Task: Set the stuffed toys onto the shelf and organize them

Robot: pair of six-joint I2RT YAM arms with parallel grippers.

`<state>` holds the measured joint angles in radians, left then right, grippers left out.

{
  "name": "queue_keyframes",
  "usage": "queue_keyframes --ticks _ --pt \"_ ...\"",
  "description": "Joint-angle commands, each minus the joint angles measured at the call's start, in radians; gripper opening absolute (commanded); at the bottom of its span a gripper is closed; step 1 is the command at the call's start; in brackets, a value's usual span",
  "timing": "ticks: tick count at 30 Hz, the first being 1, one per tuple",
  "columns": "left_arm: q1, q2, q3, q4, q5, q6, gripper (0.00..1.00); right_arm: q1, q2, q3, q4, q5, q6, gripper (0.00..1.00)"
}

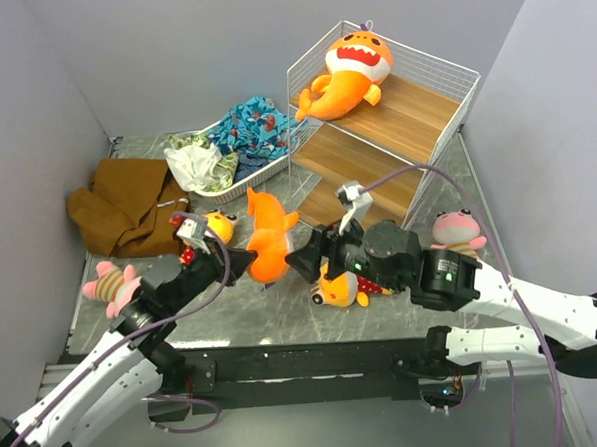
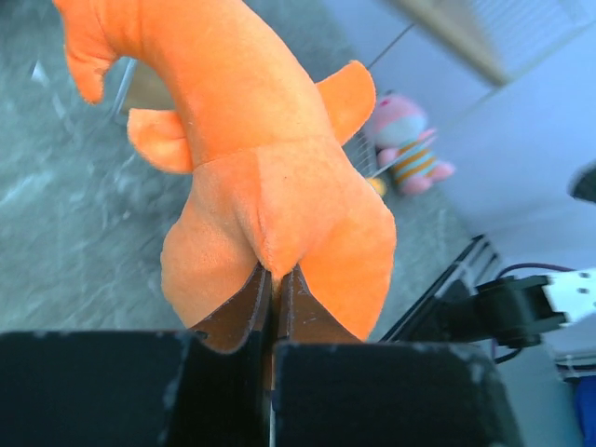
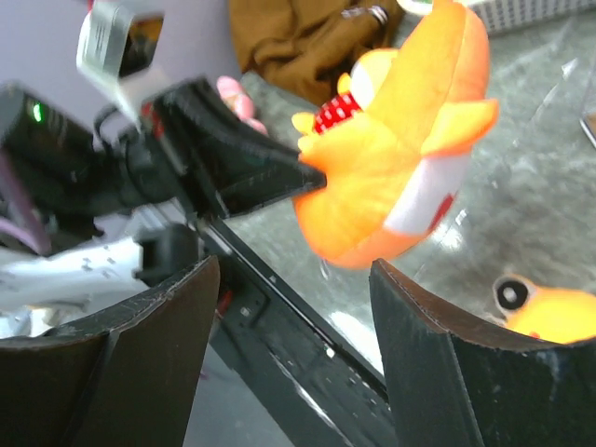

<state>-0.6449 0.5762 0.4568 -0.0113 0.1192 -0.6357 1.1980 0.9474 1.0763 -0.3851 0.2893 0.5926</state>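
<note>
My left gripper is shut on the lower end of an orange shark plush, pinching its fabric and holding it above the table. My right gripper faces that shark from the right, open, with nothing between its fingers. A second orange shark lies on the top tier of the shelf. One yellow-headed doll lies under my right arm. Another doll sits behind my left gripper. Pink striped plushes lie at the far left and by the shelf.
A brown cloth lies crumpled at the back left. A white basket of blue and green clothes stands left of the shelf. The shelf's lower wooden tiers open towards the arms.
</note>
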Motion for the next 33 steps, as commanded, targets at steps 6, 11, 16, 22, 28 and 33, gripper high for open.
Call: queue_keyframes --ticks 6,11,16,22,28,33 --pt "-0.067 -0.137 0.052 0.071 0.054 0.071 0.01 -0.043 0.186 0.393 -0.164 -0.010 -0.053 0.72" --pt "-0.091 -0.139 0.131 0.028 0.137 0.157 0.01 -0.133 0.270 0.546 -0.251 -0.068 -0.074 0.74" --pt "-0.090 -0.157 0.197 -0.095 0.140 0.241 0.01 -0.193 0.304 0.590 -0.299 -0.148 -0.085 0.79" --pt "-0.090 -0.196 0.175 -0.064 0.217 0.261 0.01 -0.206 0.353 0.608 -0.299 -0.258 -0.100 0.78" --pt "-0.090 -0.199 0.175 -0.062 0.234 0.277 0.01 -0.207 0.399 0.611 -0.298 -0.286 -0.096 0.74" --pt "-0.090 -0.203 0.175 -0.068 0.231 0.280 0.01 -0.206 0.401 0.616 -0.284 -0.266 -0.116 0.37"
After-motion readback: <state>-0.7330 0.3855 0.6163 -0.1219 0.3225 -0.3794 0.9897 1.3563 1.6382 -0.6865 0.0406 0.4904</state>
